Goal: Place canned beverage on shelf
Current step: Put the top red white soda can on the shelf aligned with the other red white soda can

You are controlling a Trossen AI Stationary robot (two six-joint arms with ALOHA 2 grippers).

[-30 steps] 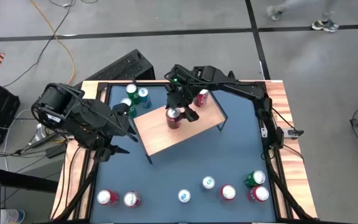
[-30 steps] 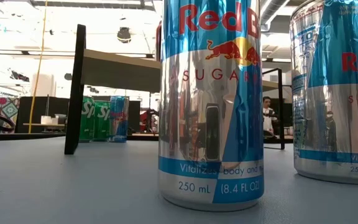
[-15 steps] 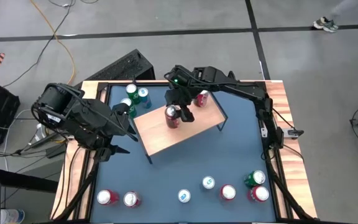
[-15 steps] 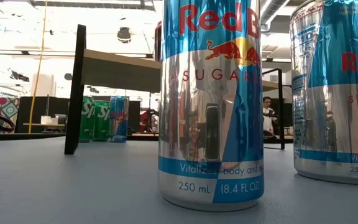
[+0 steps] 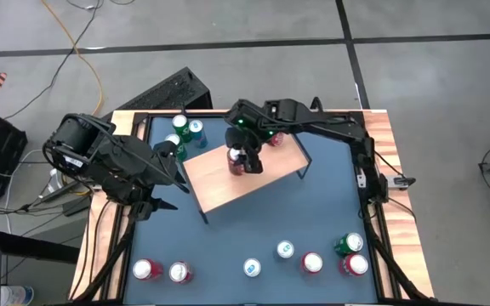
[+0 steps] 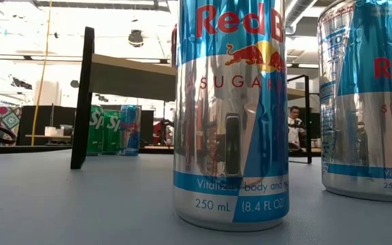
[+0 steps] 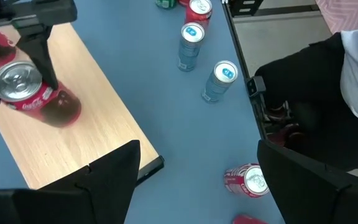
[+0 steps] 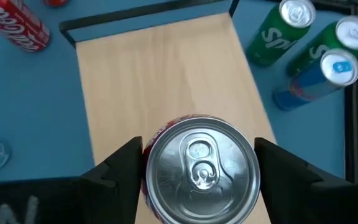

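Labels first: low view is filled by two Red Bull Sugarfree cans, nearest one reads "250 mL (8.4 FL OZ)" and a cut-off "Vitalizes body and…"; second one is cropped by the frame edge. Behind them, green Sprite cans with only "Sp" readable, beside a blue can, its print too small to read.

Red Coca-Cola can stands upright on the shelf, near the middle of the light wood board. Script logo shows on its side in the left wrist view. Another Coca-Cola can stands on the blue tabletop off the shelf, partly cut off in the right wrist view.

Right gripper sits directly over the can on the shelf, fingers on either side of it, closed against its sides; can top fills the gap between them.

Left gripper waits at the table's left edge, beside the shelf, jaws spread wide, holding nothing.

More cans along the near edge of the table: red ones, a green one, small blue-topped ones. Their labels are unreadable from above. Shelf top is hidden in the low view; only its underside and black legs show.
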